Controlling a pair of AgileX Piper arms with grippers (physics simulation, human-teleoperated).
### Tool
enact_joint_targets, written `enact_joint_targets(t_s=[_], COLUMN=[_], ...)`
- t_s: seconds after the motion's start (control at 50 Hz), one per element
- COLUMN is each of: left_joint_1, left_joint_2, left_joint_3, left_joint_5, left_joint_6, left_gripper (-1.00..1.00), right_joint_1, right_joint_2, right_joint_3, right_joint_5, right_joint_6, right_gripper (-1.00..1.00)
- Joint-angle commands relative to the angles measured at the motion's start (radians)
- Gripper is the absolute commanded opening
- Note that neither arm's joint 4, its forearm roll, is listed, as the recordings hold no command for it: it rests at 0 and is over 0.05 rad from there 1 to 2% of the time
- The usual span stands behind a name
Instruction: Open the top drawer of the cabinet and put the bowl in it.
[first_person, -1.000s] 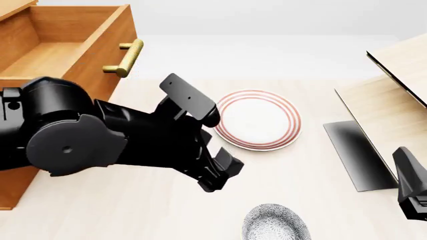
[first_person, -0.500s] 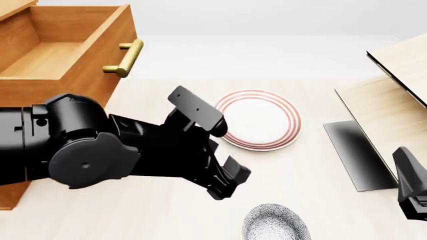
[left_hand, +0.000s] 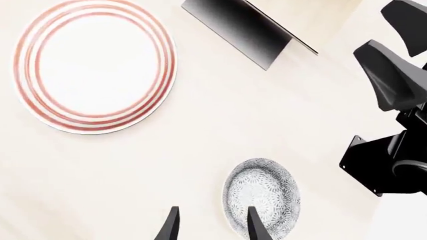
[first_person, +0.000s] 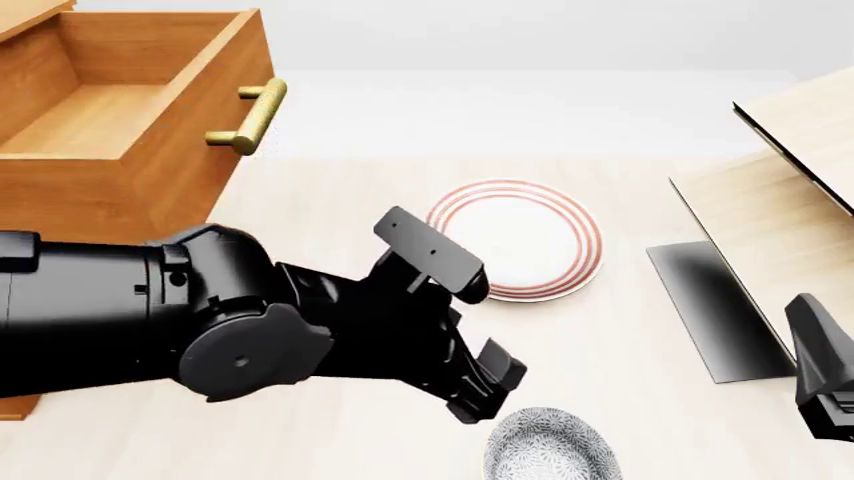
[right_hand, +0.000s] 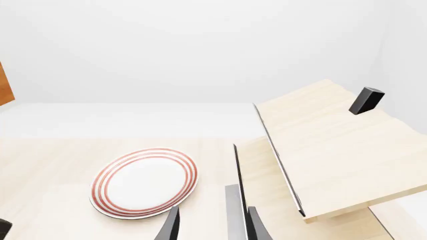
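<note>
The left gripper (left_hand: 210, 225) shows its two dark fingers (left_hand: 169, 227) parted by a moderate gap with nothing between them; in the left wrist view one finger tip overlaps the rim of the bowl (left_hand: 262, 195), the other lies off to the side over bare counter (left_hand: 133, 170), so the fingers are not yet straddling the rim. In the front view the left gripper (first_person: 483, 385) sits just up and left of the bowl (first_person: 551, 447), very near it, and whether it touches cannot be told. The bowl rests upright on the counter, near the front edge, on the near side of the red-ringed plate (first_person: 514, 240) and apart from it.

Beyond the plate from the bowl, at the far left, the top drawer (first_person: 127, 120) of the cabinet (first_person: 94, 210) stands pulled out, its wooden inside bare and its brass handle (first_person: 254, 115) facing the plate. So the opening step looks finished; what is left, by my judgement, is closing on the bowl, lifting it and carrying it past the plate into the drawer.

The right gripper (right_hand: 210, 227) hangs well to the bowl's right beside the pale wood structure (right_hand: 333, 145), fingers narrowly apart and holding nothing; the front view shows only a small part of it at the edge
</note>
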Motion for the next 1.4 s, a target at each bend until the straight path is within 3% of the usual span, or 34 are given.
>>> enact_joint_targets(t_s=[0.02, 0.46, 1.06, 1.4], left_joint_1=[-0.021, -0.019, -0.067, -0.069], left_joint_2=[0.046, 0.103, 0.232, 0.275], left_joint_3=[-0.006, 0.025, 0.002, -0.003], left_joint_5=[-0.028, -0.095, -0.179, -0.199], left_joint_6=[-0.021, -0.041, -0.111, -0.116], left_gripper=[1.00, 1.00, 1.00, 1.00], right_joint_1=[0.000, 0.000, 0.000, 0.000], right_joint_2=[-0.001, -0.001, -0.001, -0.001], right_joint_3=[0.001, 0.001, 0.001, 0.001], right_joint_5=[0.000, 0.000, 0.000, 0.000], right_joint_6=[0.000, 0.000, 0.000, 0.000], right_gripper=[1.00, 1.00, 1.00, 1.00])
